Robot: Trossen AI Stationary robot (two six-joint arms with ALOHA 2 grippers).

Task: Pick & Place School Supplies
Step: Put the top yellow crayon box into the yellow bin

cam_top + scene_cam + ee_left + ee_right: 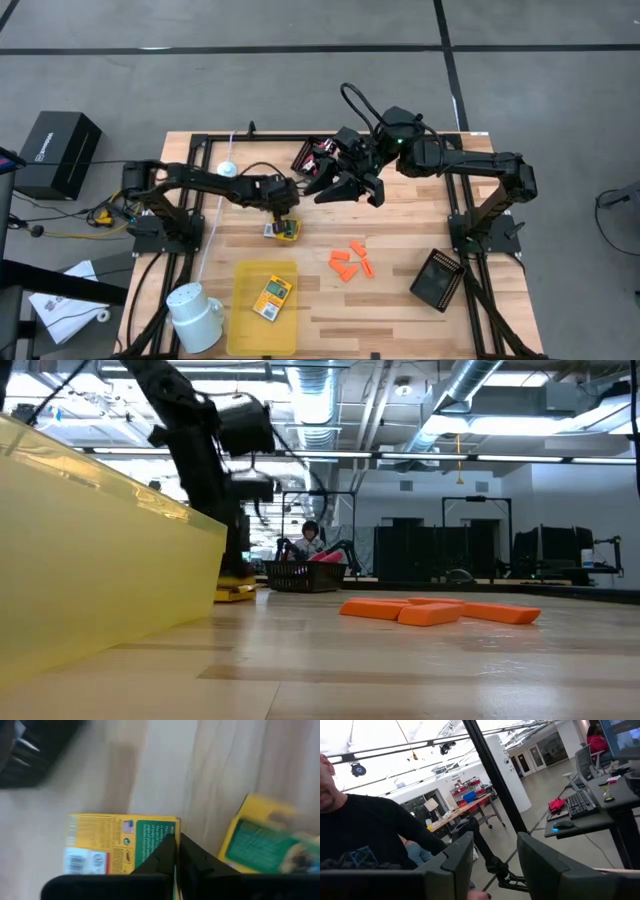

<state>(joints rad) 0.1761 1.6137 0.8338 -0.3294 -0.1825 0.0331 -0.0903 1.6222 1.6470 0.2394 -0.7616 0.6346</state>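
My left gripper [286, 214] is over the table's middle, pointing down, shut on a thin yellow-and-green packet. One more packet lies flat on the wood below it, seen in the high view as a yellow patch [282, 232]. Another packet [270, 297] lies in the yellow tray [245, 330]. Several stubby orange pieces [350, 264] [430, 610] lie on the table's right-middle. The red-handled tool [318, 152] sits in a dark basket [303, 576] near the far edge. My right gripper [346, 188] [492, 857] hangs open above the table beside that basket. My left gripper pinches a packet edge-on between its two fingers [165, 852]. Only a narrow yellow-green strip of it [175, 879] shows in the gap. The fingers come from above, pointing down. Whether the packet is lifted clear of the packet under it, I cannot tell.
A white mug [195, 315] lies at the near left corner beside the tray. A small white disc [228, 169] sits far left. A black square basket [437, 279] stands near the right arm's base. A person in a dark shirt [365, 835] shows beyond the table.
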